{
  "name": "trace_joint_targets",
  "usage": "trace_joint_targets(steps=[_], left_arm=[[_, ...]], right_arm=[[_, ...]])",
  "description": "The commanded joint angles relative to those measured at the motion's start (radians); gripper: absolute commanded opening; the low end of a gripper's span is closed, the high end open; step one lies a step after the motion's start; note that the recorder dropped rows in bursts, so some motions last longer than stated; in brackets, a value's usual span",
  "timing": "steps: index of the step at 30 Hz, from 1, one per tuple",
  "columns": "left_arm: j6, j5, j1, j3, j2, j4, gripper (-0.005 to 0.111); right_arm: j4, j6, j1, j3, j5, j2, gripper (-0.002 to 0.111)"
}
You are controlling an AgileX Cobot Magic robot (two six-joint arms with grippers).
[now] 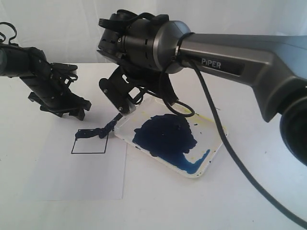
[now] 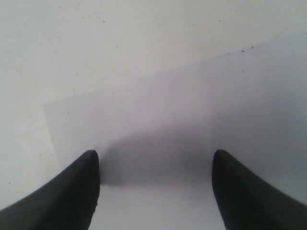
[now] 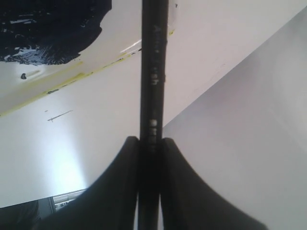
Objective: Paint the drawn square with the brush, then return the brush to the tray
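Note:
The drawn square [image 1: 88, 143] sits on the white paper sheet [image 1: 81, 177], with dark blue paint smeared along its far edge. My right gripper [image 1: 122, 108] hangs over the gap between tray and paper, shut on the brush [image 1: 110, 126]. The brush slants down with its dark tip at the square's far right corner. In the right wrist view the black brush [image 3: 152, 72] runs straight out from between the shut gripper [image 3: 150, 141]. The tray [image 1: 217, 139] with its big blue blotch lies right of the paper. My left gripper [image 1: 76, 111] hovers open just behind the square, holding nothing.
The left wrist view shows the open left gripper [image 2: 156, 160] over the paper sheet [image 2: 192, 105] and white tabletop. A black cable [image 1: 225, 139] from the right arm droops across the tray. The tray's yellow-stained rim [image 3: 72, 79] lies close beside the brush shaft.

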Motion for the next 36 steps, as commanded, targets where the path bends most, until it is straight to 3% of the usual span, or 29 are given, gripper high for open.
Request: trace_joint_targets(steps=[1, 36], left_arm=[[0.001, 0.025, -0.004, -0.001, 0.005, -0.004, 0.070], [0.001, 0.025, -0.004, -0.001, 0.005, -0.004, 0.070]], right_arm=[[-0.005, 0.011, 0.000, 0.002, 0.005, -0.013, 0.000], [0.087, -0.093, 0.000, 0.010, 0.059, -0.038, 0.000]])
